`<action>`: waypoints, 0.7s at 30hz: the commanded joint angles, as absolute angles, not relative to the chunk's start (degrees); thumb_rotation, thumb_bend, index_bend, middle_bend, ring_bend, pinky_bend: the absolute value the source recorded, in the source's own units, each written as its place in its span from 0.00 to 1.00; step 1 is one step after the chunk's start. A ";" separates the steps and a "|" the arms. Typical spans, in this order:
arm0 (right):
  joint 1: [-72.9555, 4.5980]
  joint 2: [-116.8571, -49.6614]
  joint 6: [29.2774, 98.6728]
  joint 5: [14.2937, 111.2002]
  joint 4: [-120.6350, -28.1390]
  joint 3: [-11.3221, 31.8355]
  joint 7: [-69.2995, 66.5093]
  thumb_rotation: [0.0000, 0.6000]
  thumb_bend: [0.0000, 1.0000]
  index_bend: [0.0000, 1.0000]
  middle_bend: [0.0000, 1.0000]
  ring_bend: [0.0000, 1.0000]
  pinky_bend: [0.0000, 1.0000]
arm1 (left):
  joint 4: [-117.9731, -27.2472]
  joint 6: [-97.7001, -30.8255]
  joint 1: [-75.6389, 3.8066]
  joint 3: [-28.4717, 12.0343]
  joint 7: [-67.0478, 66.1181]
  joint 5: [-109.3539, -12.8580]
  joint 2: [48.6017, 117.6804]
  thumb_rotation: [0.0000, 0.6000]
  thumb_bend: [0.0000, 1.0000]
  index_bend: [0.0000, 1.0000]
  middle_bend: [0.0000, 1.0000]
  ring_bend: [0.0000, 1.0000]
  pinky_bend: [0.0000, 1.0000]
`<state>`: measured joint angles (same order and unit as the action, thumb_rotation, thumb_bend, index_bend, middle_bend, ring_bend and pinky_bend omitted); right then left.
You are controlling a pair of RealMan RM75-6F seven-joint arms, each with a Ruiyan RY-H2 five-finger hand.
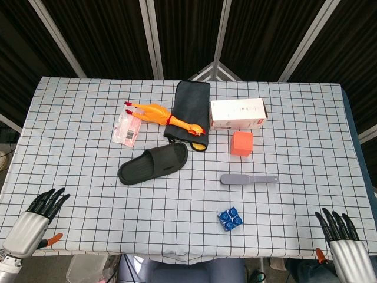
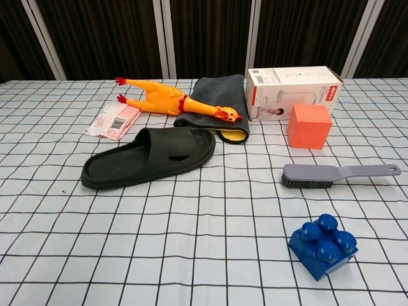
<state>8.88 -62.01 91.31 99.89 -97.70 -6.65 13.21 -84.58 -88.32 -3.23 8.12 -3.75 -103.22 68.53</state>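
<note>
Hovering over the near corners of the checked tabletop (image 1: 70, 130), left hand (image 1: 36, 217) and right hand (image 1: 341, 237), both holding nothing with fingers spread apart. Nearest the right hand, a grey brush, well apart from it and just behind a blue toy brick. Behind the brush, an orange cube (image 1: 241, 143) and a white box (image 1: 237, 114). Left of the brush, a black slipper (image 1: 154, 163), with a rubber chicken (image 1: 165, 117), a dark cloth (image 1: 192, 109) and a pink packet (image 1: 127, 128) beyond the slipper.

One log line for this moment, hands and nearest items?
left hand: open, near table edge, holds nothing | right hand: open, holds nothing | nearest right hand: grey brush | black slipper: mid-table, untouched
</note>
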 commanded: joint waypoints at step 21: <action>-1.79 -64.82 78.07 94.09 -100.55 0.93 20.19 1.00 0.39 0.05 0.07 0.06 0.21 | -82.58 -87.50 -6.36 5.38 -5.64 -104.72 72.19 1.00 0.04 0.00 0.00 0.00 0.12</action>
